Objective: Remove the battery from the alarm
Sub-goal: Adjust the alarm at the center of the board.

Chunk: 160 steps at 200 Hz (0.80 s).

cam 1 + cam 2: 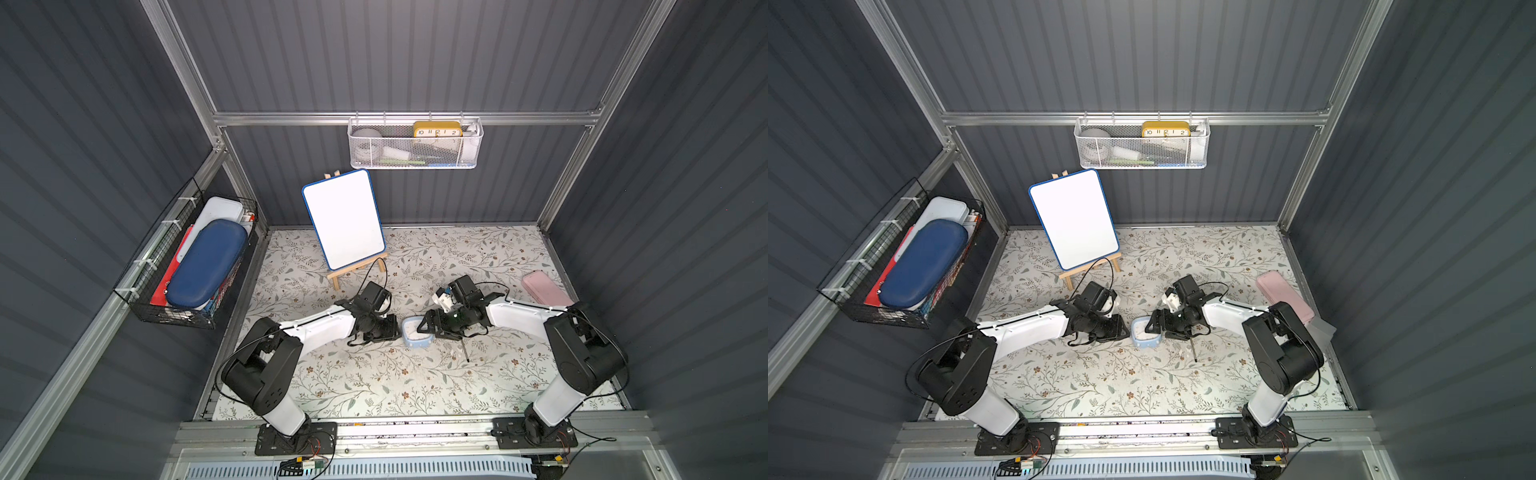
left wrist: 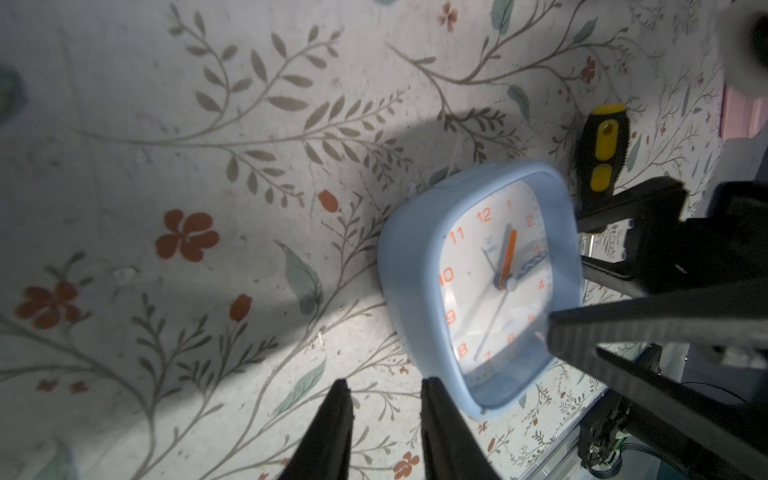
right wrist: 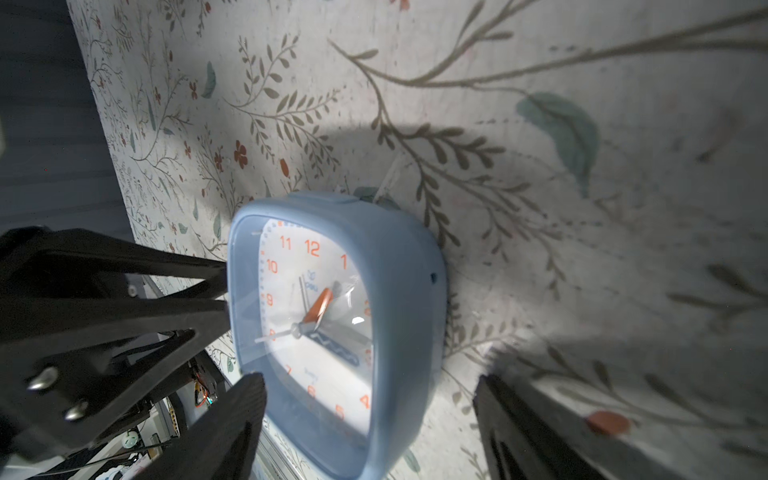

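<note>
**Alarm before battery removal.** The small light-blue, rounded-square plastic alarm (image 1: pixel 415 336) lies dial-up near the middle of the floral-patterned table (image 1: pixel 374 386). Its white face and orange hand show plainly in both wrist views. Its back, where a battery slot would sit, is against the table, so the battery is not in view. The left gripper (image 2: pixel 386 384) stands just left of the alarm, its black fingers parted by a narrow gap and holding nothing. Whether their tips touch the blue rim cannot be told. The right gripper (image 3: pixel 368 380) reaches in from the right with jaws spread wide, one finger over the edge of the dial and the other clear of the alarm's side, so nothing is grasped. A black-and-yellow-handled screwdriver (image 2: pixel 602 158) lies just right of the alarm. By its look, the alarm is light and rigid. Its smooth, rounded sides may slip under the pads, and its clear dial cover could scratch. The surest hold is probably across two opposite blue sides, away from the cover, so that it can be turned over to expose the slot.
</note>
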### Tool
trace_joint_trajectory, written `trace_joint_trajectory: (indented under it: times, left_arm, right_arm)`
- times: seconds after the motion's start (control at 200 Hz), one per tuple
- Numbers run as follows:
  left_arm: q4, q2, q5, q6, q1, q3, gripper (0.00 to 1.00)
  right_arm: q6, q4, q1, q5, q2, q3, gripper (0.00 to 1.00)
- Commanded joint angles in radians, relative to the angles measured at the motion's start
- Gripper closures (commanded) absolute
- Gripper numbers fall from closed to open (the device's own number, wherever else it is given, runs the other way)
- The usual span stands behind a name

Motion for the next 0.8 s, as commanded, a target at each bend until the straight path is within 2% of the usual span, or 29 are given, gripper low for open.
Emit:
trace_joint_trajectory:
  times: [0.0,0.095,0.18,0.27,0.425,0.51,0.665,0.795]
  left_arm:
    - [-0.027,-0.073,-0.032,-0.002,-0.004,0.050,0.61]
    - [-0.010,-0.039,0.006,-0.007,-0.004,0.056,0.59]
    - [-0.006,0.008,0.039,-0.020,-0.004,0.036,0.67]
    - [0.045,-0.020,0.061,-0.053,-0.005,-0.022,0.69]
    - [0.068,-0.027,0.082,-0.077,-0.007,-0.034,0.69]
    - [0.096,-0.025,0.095,-0.091,-0.007,-0.052,0.67]
    - [0.122,-0.022,0.113,-0.106,-0.006,-0.043,0.57]
    - [0.114,0.019,0.119,-0.080,-0.008,-0.019,0.56]
  right_arm:
    - [-0.025,-0.017,-0.004,0.023,0.031,0.026,0.17]
    - [-0.025,-0.011,-0.004,0.022,0.042,0.032,0.17]
    - [-0.026,-0.004,-0.004,0.017,0.042,0.029,0.17]
    - [-0.017,0.004,-0.004,0.011,0.039,0.026,0.18]
    - [-0.006,0.026,-0.002,-0.009,0.042,0.019,0.18]
    - [-0.003,0.035,-0.004,-0.027,0.042,0.017,0.18]
    - [0.006,0.058,-0.002,-0.066,0.043,0.010,0.18]
    - [0.011,0.068,-0.003,-0.077,0.053,0.007,0.18]
